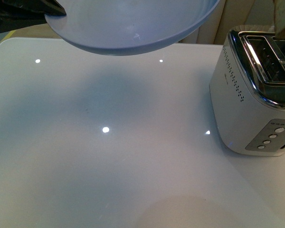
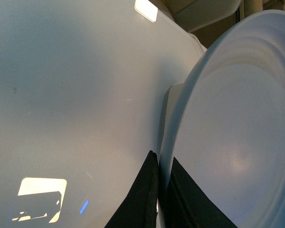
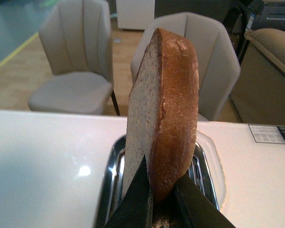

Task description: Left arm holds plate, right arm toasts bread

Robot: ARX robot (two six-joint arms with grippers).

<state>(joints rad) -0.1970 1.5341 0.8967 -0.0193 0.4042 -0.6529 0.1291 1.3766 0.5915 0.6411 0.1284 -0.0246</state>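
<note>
Right gripper (image 3: 160,171) clamped on lower edge of bread (image 3: 164,104), slice upright just above toaster (image 1: 249,95) slot, apparently not in yet. Left gripper (image 2: 162,159) pinches plate (image 2: 237,142) rim; plate is off the table (image 1: 109,156) at 12 o'clock in front view, toaster at 3 o'clock. Step: inserting bread. Next: lower straight, slice aligned with slot, then release.

Top of plate (image 1: 133,26) cut off; toaster (image 1: 237,99) cropped at right.
</note>
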